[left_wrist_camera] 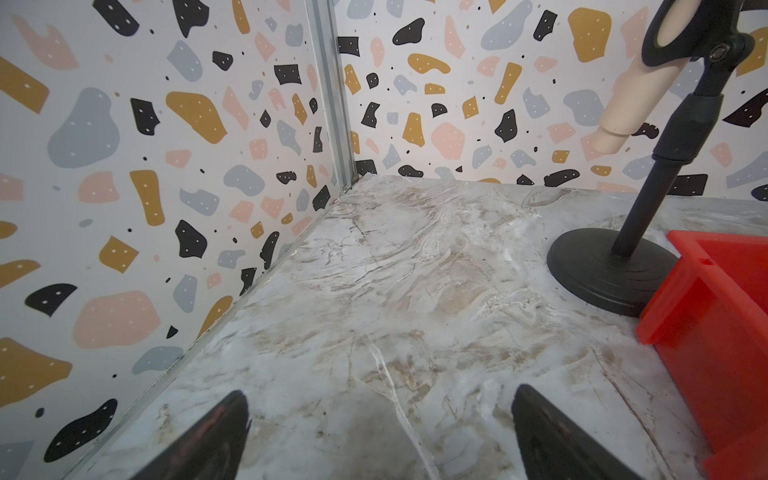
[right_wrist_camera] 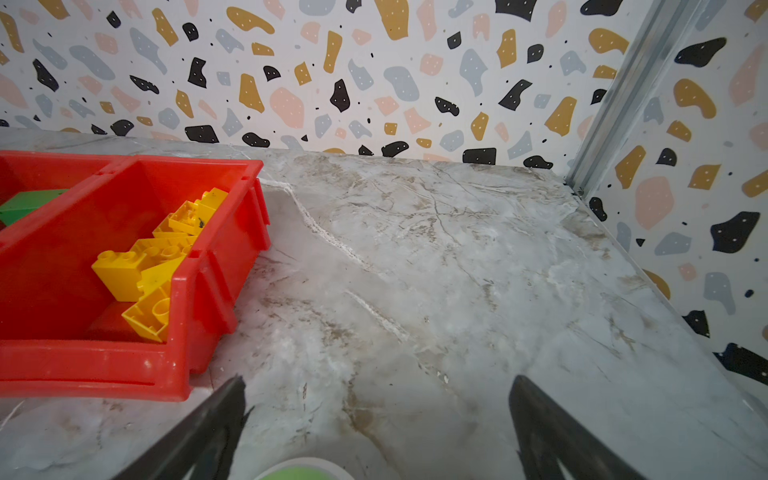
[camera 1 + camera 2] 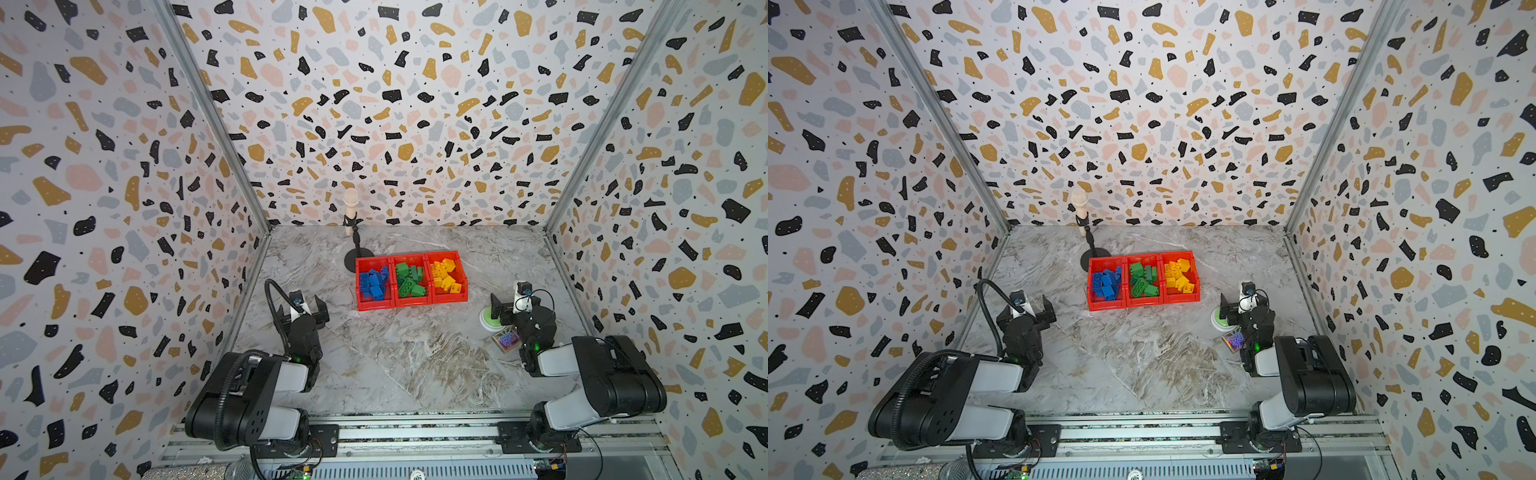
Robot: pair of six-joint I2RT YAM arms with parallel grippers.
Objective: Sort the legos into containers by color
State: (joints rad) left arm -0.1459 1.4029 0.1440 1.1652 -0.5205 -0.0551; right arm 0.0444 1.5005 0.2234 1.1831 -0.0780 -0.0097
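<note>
Terrazzo-print walls (image 3: 374, 104); seemingly marble tabletop (image 3: 395, 365)

In both top views, the bare surface (image 3: 399, 365) is lying open across the lower middle of the frame. The red containers (image 3: 411, 303) are blocking the centre, the black stand (image 3: 356, 253) standing just beside their upper-left corner. The green-topped button (image 3: 486, 320) and iridescent card (image 3: 505, 338) are cluttering the right-centre. Open room is lying right of the containers.

Three joined red plastic bins (image 2: 83, 365) look smooth, faintly glossy; yellow studded plastic bricks (image 2: 118, 274) shine more. The grey marble-patterned tabletop (image 2: 415, 270) has a soft sheen; the black round-based stand (image 1: 602, 274) looks matt.
</note>
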